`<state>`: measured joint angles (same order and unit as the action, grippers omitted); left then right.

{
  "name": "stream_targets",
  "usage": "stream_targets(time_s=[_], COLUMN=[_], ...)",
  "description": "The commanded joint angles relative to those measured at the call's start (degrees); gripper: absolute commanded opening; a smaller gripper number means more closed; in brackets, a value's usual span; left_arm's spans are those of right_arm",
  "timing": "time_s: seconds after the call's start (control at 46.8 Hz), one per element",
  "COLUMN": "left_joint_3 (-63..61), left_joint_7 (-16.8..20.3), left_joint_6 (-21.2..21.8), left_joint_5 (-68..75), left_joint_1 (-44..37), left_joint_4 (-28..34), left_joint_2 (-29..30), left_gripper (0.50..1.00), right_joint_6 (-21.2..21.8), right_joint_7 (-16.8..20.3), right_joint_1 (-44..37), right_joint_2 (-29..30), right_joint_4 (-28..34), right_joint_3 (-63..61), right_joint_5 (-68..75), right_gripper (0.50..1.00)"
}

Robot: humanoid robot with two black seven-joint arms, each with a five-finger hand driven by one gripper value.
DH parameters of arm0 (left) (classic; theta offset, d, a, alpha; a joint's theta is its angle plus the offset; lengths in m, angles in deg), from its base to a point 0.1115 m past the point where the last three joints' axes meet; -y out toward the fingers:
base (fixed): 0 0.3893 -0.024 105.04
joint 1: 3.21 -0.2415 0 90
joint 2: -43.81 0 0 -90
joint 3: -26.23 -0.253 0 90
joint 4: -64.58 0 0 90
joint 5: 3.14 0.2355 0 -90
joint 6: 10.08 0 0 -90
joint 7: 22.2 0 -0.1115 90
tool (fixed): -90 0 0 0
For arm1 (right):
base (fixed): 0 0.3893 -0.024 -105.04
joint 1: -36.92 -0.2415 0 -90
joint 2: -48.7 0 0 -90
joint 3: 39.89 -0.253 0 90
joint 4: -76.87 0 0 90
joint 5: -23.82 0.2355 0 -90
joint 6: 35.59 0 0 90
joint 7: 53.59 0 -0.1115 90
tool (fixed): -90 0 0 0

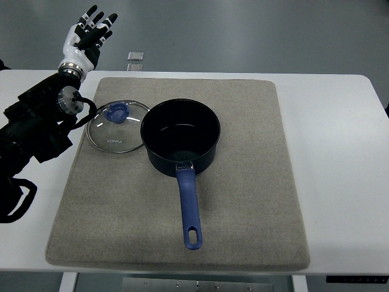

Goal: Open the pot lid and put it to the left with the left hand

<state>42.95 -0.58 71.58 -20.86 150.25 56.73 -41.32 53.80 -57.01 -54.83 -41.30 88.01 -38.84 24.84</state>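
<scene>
Down at the near edge, the white table point(340, 182) carries a grey felt mat point(243, 201) that spreads across most of the middle. Closest in on the mat lies the blue handle point(189, 207) of the pot, pointing straight toward the camera, its hanging hole at the near tip. Follow it up and there's the pot point(180, 137) itself, dark, round, uncovered, sitting upright around the centre-left of the mat, inside bare and visible.

Just left of the pot, the glass lid point(117, 126) lies flat on the mat, blue knob point(117, 112) up, its metal rim right against the pot's left wall, seemingly touching or slightly tucked behind it. So the lid is off and down on the left side.

Now the arm: the black left arm point(36, 128) comes in from the left edge, forearm angled up and away over the table's left margin, a cable looping near the lid's left rim. Farthest out, beyond the table's back edge, the left hand point(87, 36) is raised with fingers point(100, 21) spread and extended, holding nothing, well clear of the lid.

A small clear object point(135, 56) sits past the back edge of the table; too small to tell what.
</scene>
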Motion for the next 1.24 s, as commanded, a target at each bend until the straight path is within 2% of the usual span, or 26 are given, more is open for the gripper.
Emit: stream_targets(time_s=[0.0,0.128,0.214,0.555,0.748,1.217], left_joint_3=[0.06,-0.64,-0.73,-1.08,-0.99,-0.64], left_joint_7=[0.08,0.08,0.08,0.08,0.08,0.08], left_joint_6=[0.6,5.69,9.22,7.29,7.28,7.2], left_joint_5=[2.51,3.83,5.33,5.94,5.94,5.94], left_joint_1=[0.09,0.09,0.61,0.88,1.23,1.23], left_joint_4=[1.07,1.78,1.87,1.69,1.69,1.69], left_joint_2=[-0.48,-0.57,-0.22,-0.48,-0.57,-0.3], left_gripper=[0.911,0.891,0.896,0.911,0.911,0.919], right_joint_6=[0.0,0.0,0.0,0.0,1.05,0.44], right_joint_7=[0.0,0.0,0.0,0.0,0.0,0.0], right_joint_1=[-0.01,-0.01,-0.01,-0.01,0.25,0.95], right_joint_2=[0.0,0.0,0.0,0.0,0.0,0.0], right_joint_4=[0.03,-0.06,0.03,0.03,0.91,0.29], right_joint_3=[0.0,0.0,0.0,-0.61,-0.44,0.18], right_joint_5=[0.03,0.03,0.03,0.3,0.03,-0.14], right_gripper=[0.917,0.917,0.917,0.917,0.917,0.917])
